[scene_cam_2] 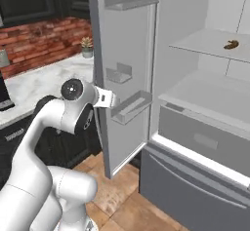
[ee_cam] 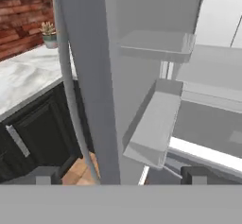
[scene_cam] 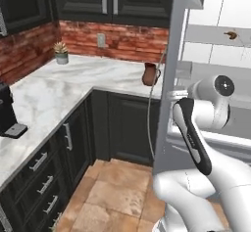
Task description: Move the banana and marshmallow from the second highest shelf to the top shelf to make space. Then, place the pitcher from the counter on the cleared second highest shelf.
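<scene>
Up and well beyond the released gripper (ee_cam: pixel 118 176), the banana (scene_cam_2: pixel 231 44) looks light, soft and curved; it should be pinched gently across its middle.

You see one banana (scene_cam_2: pixel 231 44), one pitcher (scene_cam: pixel 150 74), one potted plant (scene_cam: pixel 61 53), one open fridge door (scene_cam_2: pixel 122 74) carrying three door bins (scene_cam_2: pixel 131 107), and one coffee machine (scene_cam: pixel 7 112).

Potted plant (scene_cam: pixel 61 53) by brick wall; black appliance (scene_cam: pixel 7 113), possibly coffee maker; fridge door (scene_cam_2: pixel 124 69) open.
</scene>
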### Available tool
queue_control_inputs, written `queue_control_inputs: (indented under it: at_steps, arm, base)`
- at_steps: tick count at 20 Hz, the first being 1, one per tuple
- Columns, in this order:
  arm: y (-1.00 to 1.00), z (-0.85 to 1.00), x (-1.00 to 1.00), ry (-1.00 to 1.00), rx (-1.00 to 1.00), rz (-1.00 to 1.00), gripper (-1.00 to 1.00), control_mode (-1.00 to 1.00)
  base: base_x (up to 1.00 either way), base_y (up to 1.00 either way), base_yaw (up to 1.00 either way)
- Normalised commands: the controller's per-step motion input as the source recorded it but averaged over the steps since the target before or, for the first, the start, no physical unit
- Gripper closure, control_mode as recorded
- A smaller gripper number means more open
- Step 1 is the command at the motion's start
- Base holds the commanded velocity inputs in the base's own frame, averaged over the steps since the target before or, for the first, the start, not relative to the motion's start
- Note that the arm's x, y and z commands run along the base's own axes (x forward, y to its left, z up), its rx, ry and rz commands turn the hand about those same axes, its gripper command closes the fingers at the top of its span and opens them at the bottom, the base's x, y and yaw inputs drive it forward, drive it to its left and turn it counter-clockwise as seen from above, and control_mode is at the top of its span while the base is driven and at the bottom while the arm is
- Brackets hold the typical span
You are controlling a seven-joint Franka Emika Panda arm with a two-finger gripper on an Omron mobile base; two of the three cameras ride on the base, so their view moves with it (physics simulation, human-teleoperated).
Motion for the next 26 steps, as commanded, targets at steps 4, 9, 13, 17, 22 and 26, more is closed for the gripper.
queue_control_inputs:
  at_steps: [4, 9, 13, 17, 22, 26]
  arm:
    - [0.00, 0.00, 0.00, 0.00, 0.00, 0.00, -1.00, 1.00]
    - [0.00, 0.00, 0.00, 0.00, 0.00, 0.00, -1.00, 1.00]
    - [0.00, 0.00, 0.00, 0.00, 0.00, 0.00, -1.00, 1.00]
    - [0.00, 0.00, 0.00, 0.00, 0.00, 0.00, -1.00, 1.00]
    - [0.00, 0.00, 0.00, 0.00, 0.00, 0.00, -1.00, 1.00]
    - [0.00, 0.00, 0.00, 0.00, 0.00, 0.00, -1.00, 1.00]
  base:
    - [0.00, 0.84, 0.39]
    - [0.25, 0.97, 0.16]
    - [0.42, 0.39, -0.19]
    - [0.40, 0.07, -0.34]
    - [0.49, 0.09, -0.35]
    - [0.63, 0.26, -0.30]
